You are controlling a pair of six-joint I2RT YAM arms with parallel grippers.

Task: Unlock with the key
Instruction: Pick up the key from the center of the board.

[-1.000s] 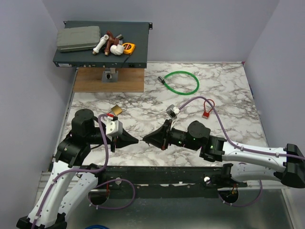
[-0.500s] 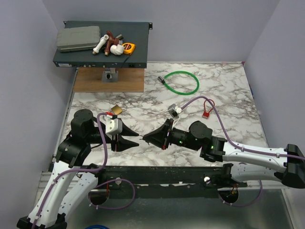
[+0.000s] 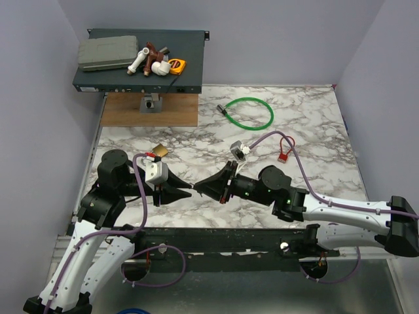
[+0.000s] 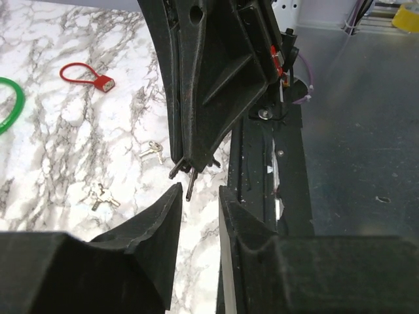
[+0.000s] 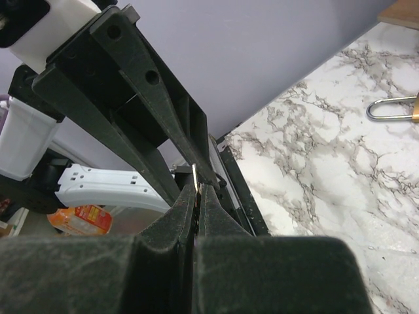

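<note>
Two grippers meet tip to tip: right gripper (image 5: pixel 198 190), clamped, apparently pinches the key (image 4: pixel 190 186), its shaft pointing at the half-parted, empty left gripper (image 4: pixel 200 191) just beside.

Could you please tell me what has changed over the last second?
The left gripper opened from shut, and its jaws now stand apart at the tiny flat silvery metal key. The right gripper stayed shut on that key; the brass padlock did not move.
</note>
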